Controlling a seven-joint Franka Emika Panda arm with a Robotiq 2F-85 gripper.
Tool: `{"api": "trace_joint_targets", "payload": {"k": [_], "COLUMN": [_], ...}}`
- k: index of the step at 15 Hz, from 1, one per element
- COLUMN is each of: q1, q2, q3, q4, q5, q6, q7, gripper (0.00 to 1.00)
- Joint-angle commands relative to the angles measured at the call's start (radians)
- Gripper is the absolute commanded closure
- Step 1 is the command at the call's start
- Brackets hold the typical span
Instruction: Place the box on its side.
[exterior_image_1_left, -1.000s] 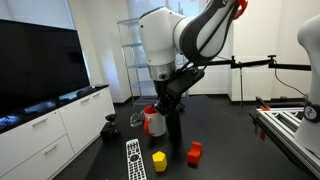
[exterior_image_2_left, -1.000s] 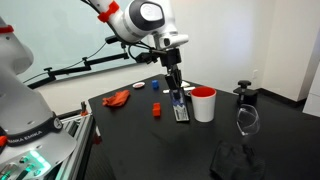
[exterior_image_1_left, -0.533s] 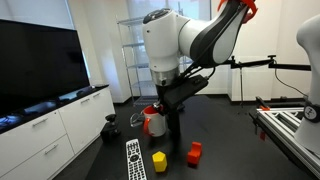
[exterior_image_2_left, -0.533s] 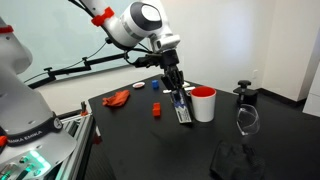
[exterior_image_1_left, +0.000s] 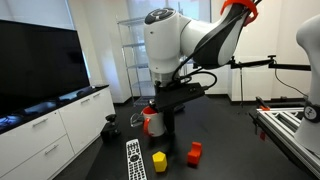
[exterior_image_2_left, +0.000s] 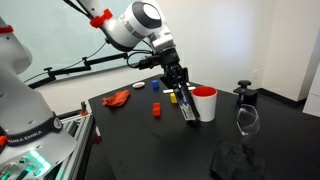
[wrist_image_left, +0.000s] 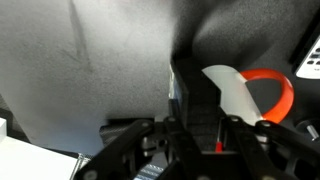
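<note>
The claw (exterior_image_2_left: 176, 88) is clamped on the upper end of the black box (exterior_image_2_left: 189, 108), which hangs tilted, its lower end just left of the red-and-white mug (exterior_image_2_left: 205, 104). Laid down carelessly, it may shove the mug or twist loose onto the desk (exterior_image_2_left: 130, 128).

Box (exterior_image_2_left: 188, 108): slim, long, black, matte, with blue-and-white print along one face. Longer than the mug (exterior_image_2_left: 205, 104) is tall. Pose: tilted off upright, with the upper end leaning away from the mug and the lower end angled toward the mug's base. Upper end clamped in the gripper (exterior_image_2_left: 176, 90). Position: just beside the mug. In the wrist view it appears as a dark bar (wrist_image_left: 195, 100) alongside the mug.
</note>
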Motion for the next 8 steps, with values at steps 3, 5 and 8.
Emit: {"api": "trace_joint_targets", "payload": {"k": [3, 5, 8], "q1": [0.021, 0.027, 0.032], "q2": [0.027, 0.044, 0.058], "q3": [0.011, 0.019, 0.032], "q4": [0.021, 0.024, 0.026], "q5": [-0.214, -0.253, -0.310], "q6": [-0.068, -0.102, -0.159], "q7": [0.332, 0.393, 0.456], "gripper": [0.92, 0.92, 0.92]}}
